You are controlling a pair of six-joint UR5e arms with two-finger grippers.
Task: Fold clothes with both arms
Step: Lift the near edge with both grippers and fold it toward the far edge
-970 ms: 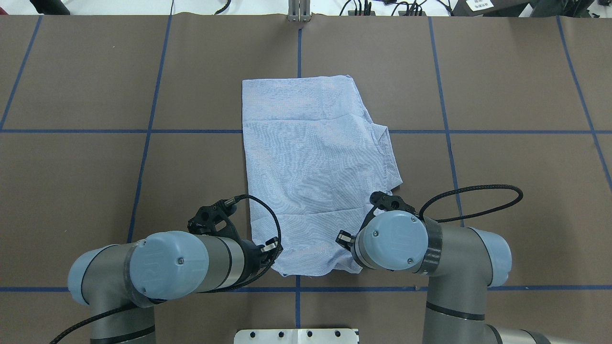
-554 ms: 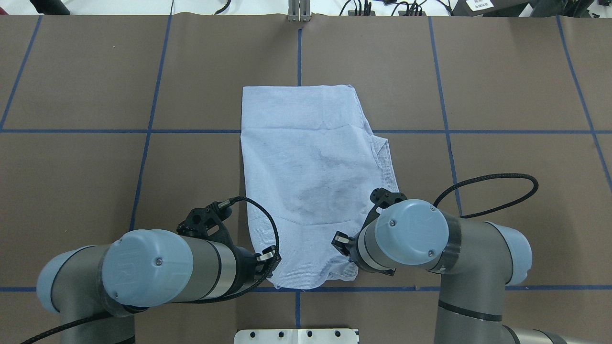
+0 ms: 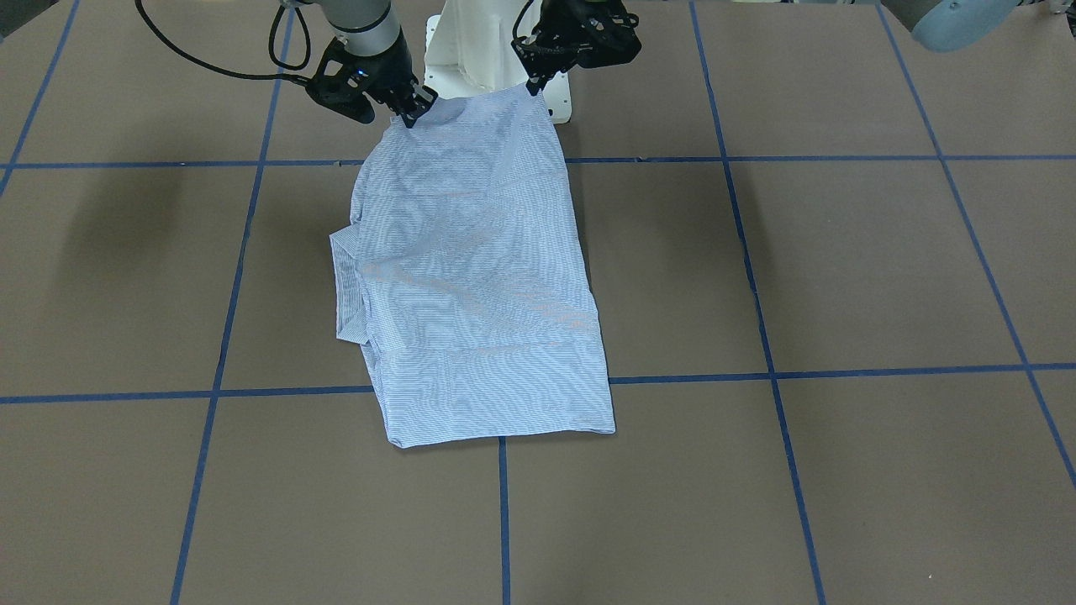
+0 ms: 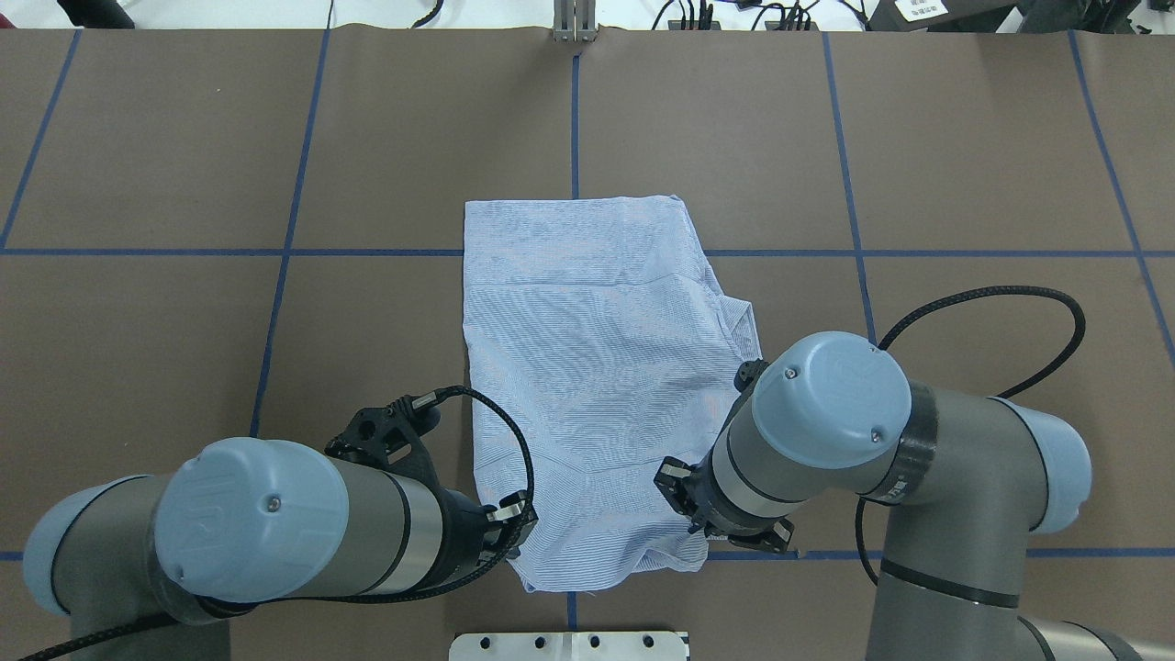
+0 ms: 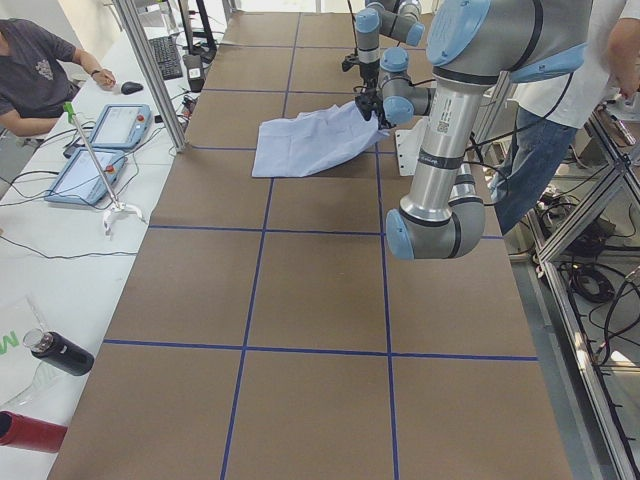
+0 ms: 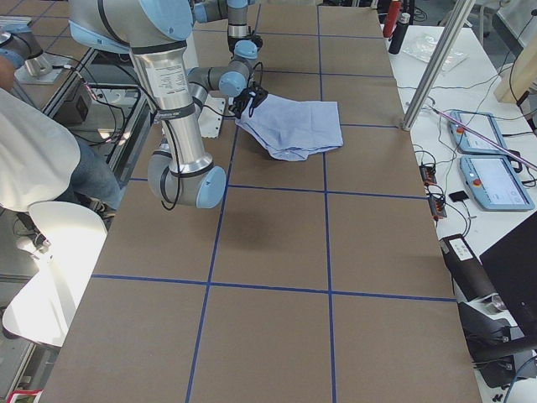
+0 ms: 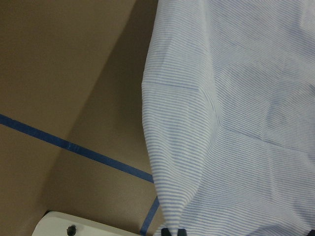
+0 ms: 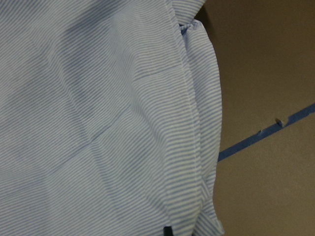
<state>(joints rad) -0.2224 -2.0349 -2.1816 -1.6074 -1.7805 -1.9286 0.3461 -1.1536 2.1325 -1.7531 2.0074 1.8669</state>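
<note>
Blue-and-white striped shirt, brown table, blue tape grid

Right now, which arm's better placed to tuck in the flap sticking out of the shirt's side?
Likely right. The flap juts from the shirt just beyond the right gripper; the left gripper holds the opposite hem corner.

Four distant views and two close wrist views share the shirt.
</note>
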